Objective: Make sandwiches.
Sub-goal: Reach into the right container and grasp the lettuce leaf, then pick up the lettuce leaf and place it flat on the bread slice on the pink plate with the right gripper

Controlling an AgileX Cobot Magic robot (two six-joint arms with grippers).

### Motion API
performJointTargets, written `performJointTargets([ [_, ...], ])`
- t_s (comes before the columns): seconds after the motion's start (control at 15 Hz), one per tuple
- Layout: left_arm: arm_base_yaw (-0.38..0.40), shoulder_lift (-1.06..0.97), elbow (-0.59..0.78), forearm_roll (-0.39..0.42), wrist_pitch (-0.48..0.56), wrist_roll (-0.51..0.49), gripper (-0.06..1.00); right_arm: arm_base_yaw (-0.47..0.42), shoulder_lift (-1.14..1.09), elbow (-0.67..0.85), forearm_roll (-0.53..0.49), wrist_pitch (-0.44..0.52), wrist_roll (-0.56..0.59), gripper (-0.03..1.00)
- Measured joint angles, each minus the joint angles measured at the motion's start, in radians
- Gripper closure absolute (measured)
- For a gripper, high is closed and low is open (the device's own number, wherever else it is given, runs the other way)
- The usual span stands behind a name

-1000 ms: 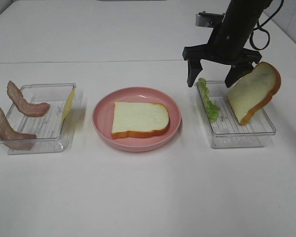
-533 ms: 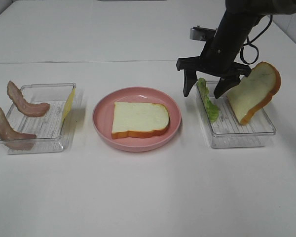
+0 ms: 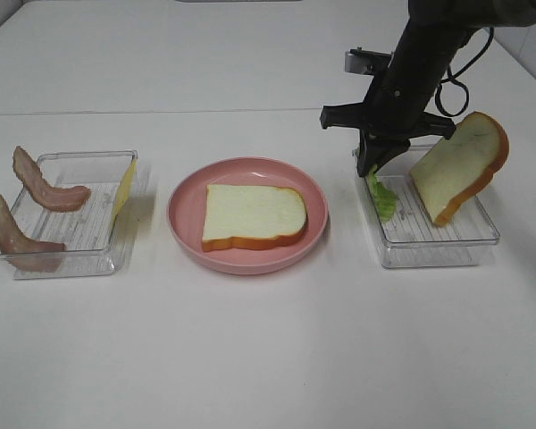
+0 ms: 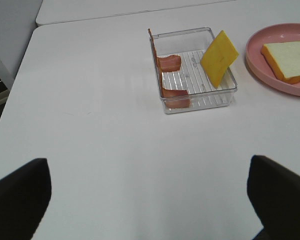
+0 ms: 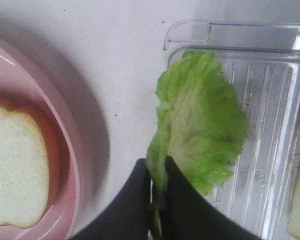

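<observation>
The right pincer (image 5: 157, 175) hides the pinched edge of the lettuce (image 5: 200, 125); the view's border cuts off the pink plate (image 5: 69, 165).

Pink plate (image 3: 183, 223) on a white table (image 3: 268, 357), between a clear left tray (image 3: 85, 232) and a clear right tray (image 3: 429, 253)

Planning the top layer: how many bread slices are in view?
2. The flat bread slice lies on the pink plate; the leaning bread slice stands tilted in the right tray. No others visible, none apparently hidden.
</observation>
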Motion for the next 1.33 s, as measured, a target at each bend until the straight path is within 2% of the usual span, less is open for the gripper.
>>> performJointTargets([
  [0.27,0.0,0.0,0.0,0.0,0.0,0.0,-0.05,0.0,0.0,0.0,-0.003,0.002,-0.001,0.95],
  [0.53,0.0,0.0,0.0,0.0,0.0,0.0,-0.05,0.0,-0.105,0.0,-0.003,0.051,-0.001,0.95],
  [0.8,0.0,0.0,0.0,0.0,0.0,0.0,-0.05,0.0,-0.186,0.0,0.085,0.097,-0.023,0.95],
  [0.87,0.0,0.0,0.0,0.0,0.0,0.0,-0.05,0.0,-0.203,0.0,0.152,0.101,-0.063,0.95],
  [1.13,0.0,0.0,0.0,0.0,0.0,0.0,-0.05,0.039,-0.221,0.047,0.54,0.065,-0.307,0.95],
  [1.33,0.0,0.0,0.0,0.0,0.0,0.0,-0.05,0.092,-0.167,0.072,0.745,0.021,-0.432,0.95],
])
